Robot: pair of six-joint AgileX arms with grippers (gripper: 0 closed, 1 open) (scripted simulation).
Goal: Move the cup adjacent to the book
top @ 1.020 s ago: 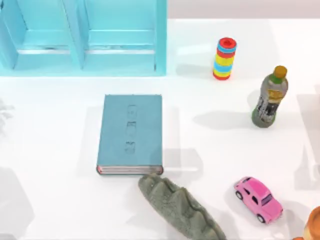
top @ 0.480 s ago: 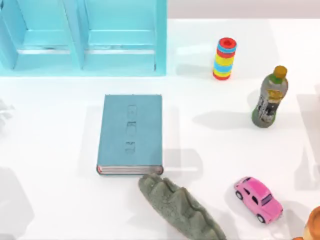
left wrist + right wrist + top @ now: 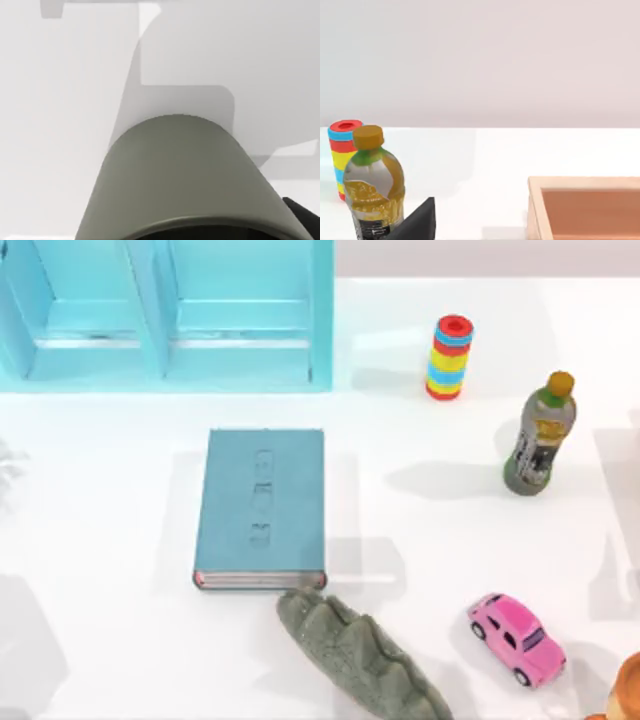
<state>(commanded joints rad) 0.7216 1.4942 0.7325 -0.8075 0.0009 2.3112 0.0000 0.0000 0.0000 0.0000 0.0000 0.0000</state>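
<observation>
Table objects unmoved since earlier; cup [image 3: 185,175] close against left end effector, grip state unclear.

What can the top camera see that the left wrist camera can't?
Top view alone: the book, the blue shelf cabinet, a bumpy grey-green lump, a pink toy car, a bottle and a striped stack of rings. Left wrist view alone: the cup, seen very close, grey-green with a dark inside. Both share the white table.
</observation>
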